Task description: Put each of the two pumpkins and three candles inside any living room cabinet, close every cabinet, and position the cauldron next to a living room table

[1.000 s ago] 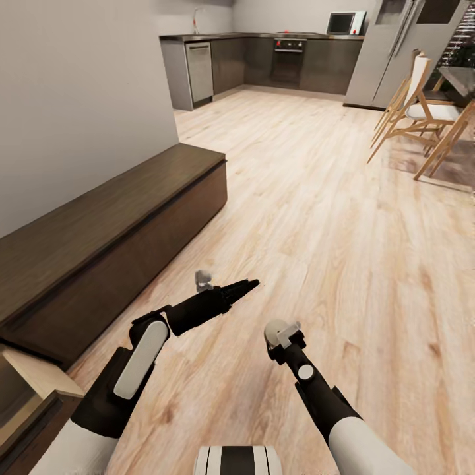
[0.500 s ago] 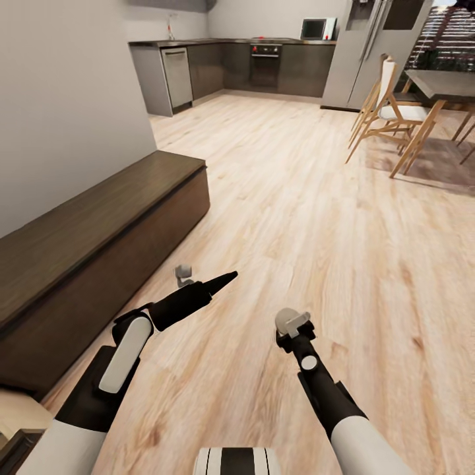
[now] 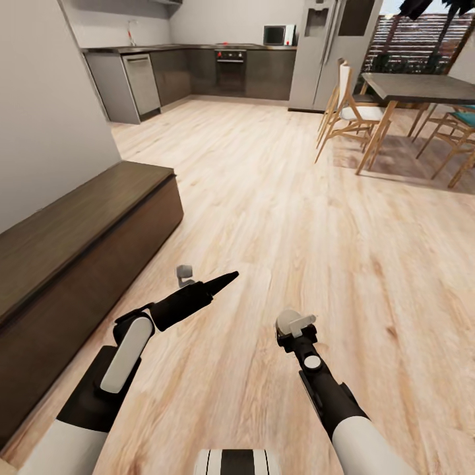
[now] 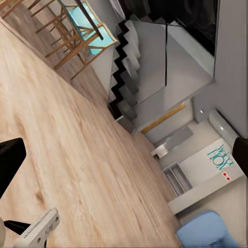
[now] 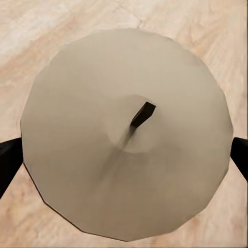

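Above bare wood floor, left arm outstretched, jaws apart, right arm forward, jaws clamping a candle.

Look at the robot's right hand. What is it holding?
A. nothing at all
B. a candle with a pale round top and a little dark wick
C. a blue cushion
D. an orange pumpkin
B: in the right wrist view the candle with its pale round top and dark wick sits between the two dark fingertips, and in the head view it sits at the right gripper.
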### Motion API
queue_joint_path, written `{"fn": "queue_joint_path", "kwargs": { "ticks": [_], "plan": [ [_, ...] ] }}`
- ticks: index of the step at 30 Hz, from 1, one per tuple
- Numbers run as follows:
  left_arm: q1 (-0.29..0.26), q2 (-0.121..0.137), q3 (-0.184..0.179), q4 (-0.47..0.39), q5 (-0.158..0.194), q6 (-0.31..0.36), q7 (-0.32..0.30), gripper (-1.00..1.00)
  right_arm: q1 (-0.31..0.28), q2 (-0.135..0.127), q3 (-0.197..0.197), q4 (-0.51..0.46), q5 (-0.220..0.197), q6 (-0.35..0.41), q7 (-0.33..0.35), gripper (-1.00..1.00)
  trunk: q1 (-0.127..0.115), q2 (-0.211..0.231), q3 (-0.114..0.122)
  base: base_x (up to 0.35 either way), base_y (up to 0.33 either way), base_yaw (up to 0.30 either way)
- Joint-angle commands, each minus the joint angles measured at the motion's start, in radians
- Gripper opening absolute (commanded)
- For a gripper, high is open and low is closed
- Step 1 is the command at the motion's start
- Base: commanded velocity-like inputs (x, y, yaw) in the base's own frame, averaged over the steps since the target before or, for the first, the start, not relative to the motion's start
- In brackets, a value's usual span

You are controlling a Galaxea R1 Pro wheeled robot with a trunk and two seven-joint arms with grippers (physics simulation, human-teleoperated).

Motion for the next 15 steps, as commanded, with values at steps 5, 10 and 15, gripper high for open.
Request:
{"fn": "queue_joint_path", "kwargs": {
  "ticks": [5,10,15],
  "plan": [
    [0.000,0.002,0.000,0.000,0.000,-0.001,0.000,1.00,0.000,0.001,0.000,0.000,-0.001,0.000,0.000,-1.00,0.000,0.000,0.004,0.081,0.000,-0.263],
    [0.000,-0.002,-0.001,0.001,-0.002,-0.001,0.000,1.00,0.000,0.001,0.000,0.000,-0.003,0.000,0.000,-1.00,0.000,0.000,0.008,0.080,0.000,-0.266],
    [0.000,0.001,0.000,0.001,-0.002,-0.001,0.000,1.00,0.000,0.005,0.000,0.002,-0.005,-0.001,0.000,-1.00,0.000,0.000,0.012,0.080,0.000,-0.266]
  ]
}}
